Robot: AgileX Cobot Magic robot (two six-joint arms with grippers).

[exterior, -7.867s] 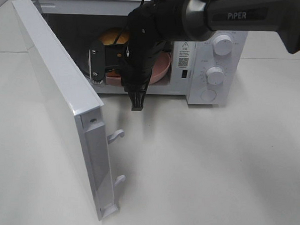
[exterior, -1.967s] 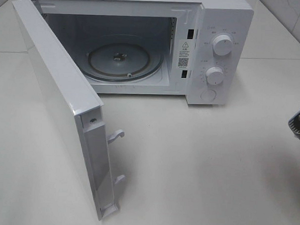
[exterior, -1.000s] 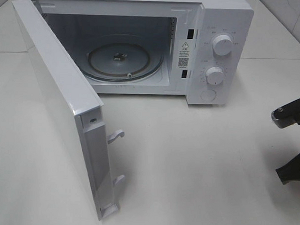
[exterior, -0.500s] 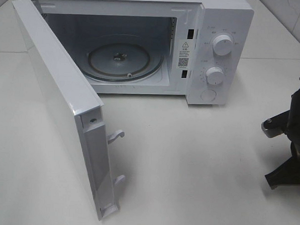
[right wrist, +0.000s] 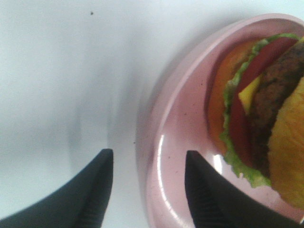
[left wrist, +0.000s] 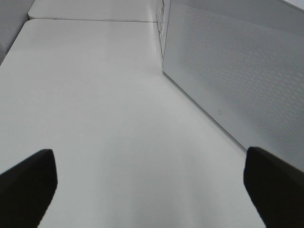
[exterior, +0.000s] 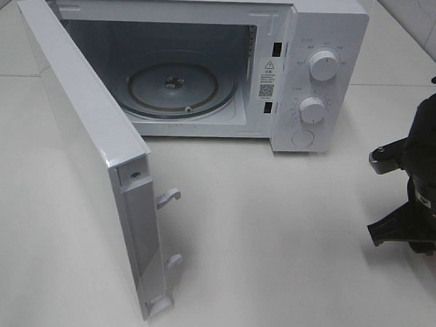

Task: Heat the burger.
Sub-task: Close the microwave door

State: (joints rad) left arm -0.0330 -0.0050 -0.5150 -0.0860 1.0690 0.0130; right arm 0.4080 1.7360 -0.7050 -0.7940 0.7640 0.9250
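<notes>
while the exterior high view shows the microwave (exterior: pixel 207 69) whole, door (exterior: pixel 88 150) swung wide and the glass turntable (exterior: pixel 179 89) bare inside, only the right wrist view shows the burger (right wrist: pixel 266 118): it sits on a pink plate (right wrist: pixel 171 156) on the white counter (exterior: pixel 272 238). the bun, patty, cheese, tomato and lettuce are stacked and seen side-on. in the high view the burger and plate cannot be made out.

the right tool (right wrist: pixel 147 185) straddles the plate's rim with its jaws parted, one dark finger (right wrist: pixel 95 190) outside on the counter side and the other over the plate's inner slope; whether either finger touches the rim cannot be told (the picture is blurred there). in the high view the right arm (exterior: pixel 420 179) stands at the right edge, well apart from the microwave, pointing down toward the counter.

the left wrist view shows the left tool (left wrist: pixel 147 190) wide open and holding nothing, its two dark fingertips (left wrist: pixel 28 185) over bare counter, with the perforated outer face of the microwave door beside it. the left arm is out of the high view.

counted: one microwave, two knobs (exterior: pixel 323 65) and one round button (exterior: pixel 303 139) on its panel, one turntable, one plate, one burger.
</notes>
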